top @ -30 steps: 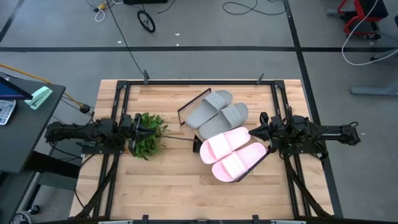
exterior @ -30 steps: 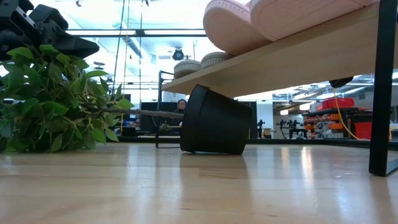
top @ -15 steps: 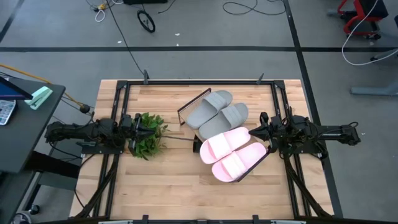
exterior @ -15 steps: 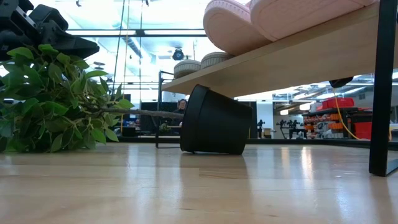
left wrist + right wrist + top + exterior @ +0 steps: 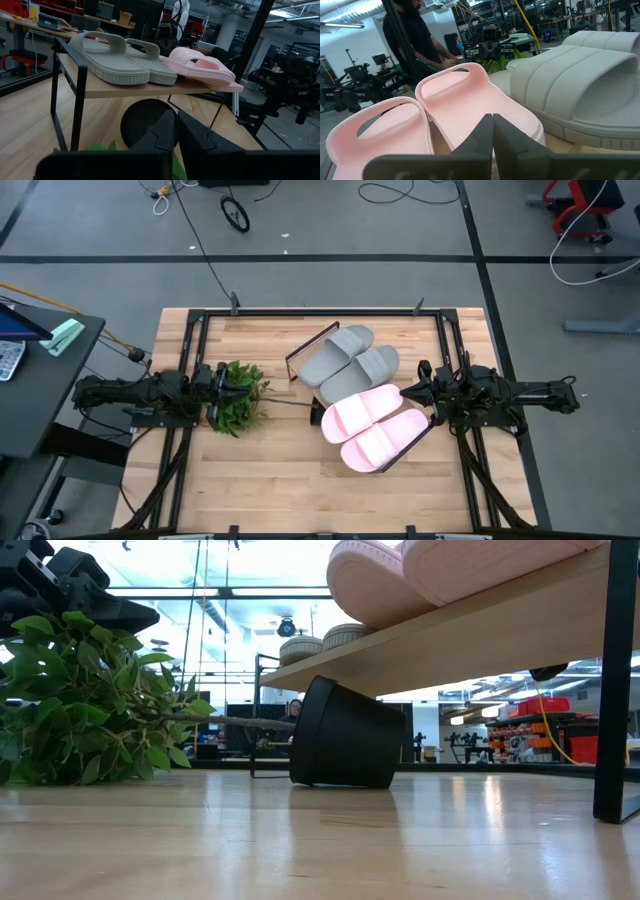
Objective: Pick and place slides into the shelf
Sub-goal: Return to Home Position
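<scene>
Two grey slides [image 5: 348, 355] and two light pink slides [image 5: 372, 428] lie side by side, soles down, on the shelf [image 5: 450, 635]. The shelf is a light-wood board on dark metal end frames, set slantwise at the table's middle. In the left wrist view the grey slides [image 5: 120, 60] sit nearer than the pink slides [image 5: 200, 67]. My left gripper [image 5: 232, 388] is shut, left of the shelf, just over the plant's leaves. My right gripper [image 5: 412, 393] is shut, level, right beside the pink slides [image 5: 460, 105], apart from them. My left gripper [image 5: 176, 131] hangs right over the green leaves [image 5: 100, 149]; whether it touches them I cannot tell.
A green leafy plant [image 5: 80, 700] lies tipped over on the table, its black pot [image 5: 345, 735] on its side under the shelf. The shelf's dark leg [image 5: 618, 690] stands near the camera. A person [image 5: 412, 35] stands beyond the table. Bare wood lies toward the near edge.
</scene>
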